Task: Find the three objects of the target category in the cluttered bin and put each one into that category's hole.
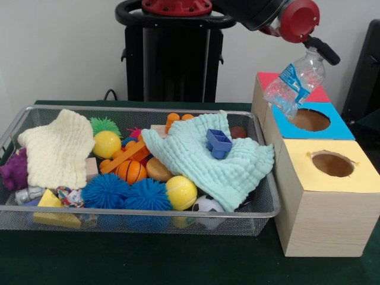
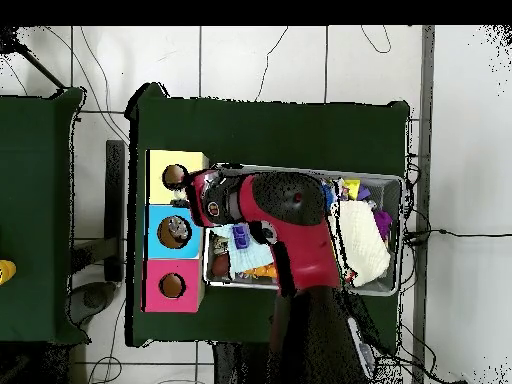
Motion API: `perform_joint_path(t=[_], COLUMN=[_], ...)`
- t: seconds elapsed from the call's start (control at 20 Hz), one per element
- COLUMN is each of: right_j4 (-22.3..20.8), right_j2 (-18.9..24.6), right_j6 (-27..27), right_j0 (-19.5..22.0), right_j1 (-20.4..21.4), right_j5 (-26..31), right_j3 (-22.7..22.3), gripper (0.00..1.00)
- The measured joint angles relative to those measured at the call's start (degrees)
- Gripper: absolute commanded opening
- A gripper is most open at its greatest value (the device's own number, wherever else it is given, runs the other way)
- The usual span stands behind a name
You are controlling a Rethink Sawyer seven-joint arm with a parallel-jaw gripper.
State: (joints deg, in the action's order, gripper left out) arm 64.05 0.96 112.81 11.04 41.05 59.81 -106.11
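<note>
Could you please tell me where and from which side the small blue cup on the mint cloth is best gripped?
Grip the blue cup across one thin rim wall, coming straight down: it rests open side up atop the mint cloth, with nothing standing over it.

Blue hole (image 1: 309,120) clear (bottle (image 1: 295,81) overhead)

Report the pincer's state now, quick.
Pincer: shut on the plastic bottle, holding it by the neck, tilted, above the blue-topped box.
</note>
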Motion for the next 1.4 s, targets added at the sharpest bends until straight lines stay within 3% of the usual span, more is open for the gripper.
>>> perform_joint_path(t=[1.0, 1.4], right_j4=[4.78, 6.81], right_j2=[3.78, 5.16], right_j6=[0.0, 0.0], right_j0=[1.46, 2.04], right_j1=[-4.16, -3.59], right_j5=[-0.02, 0.17], right_j3=[-3.14, -4.83], gripper=[0.0, 0.0])
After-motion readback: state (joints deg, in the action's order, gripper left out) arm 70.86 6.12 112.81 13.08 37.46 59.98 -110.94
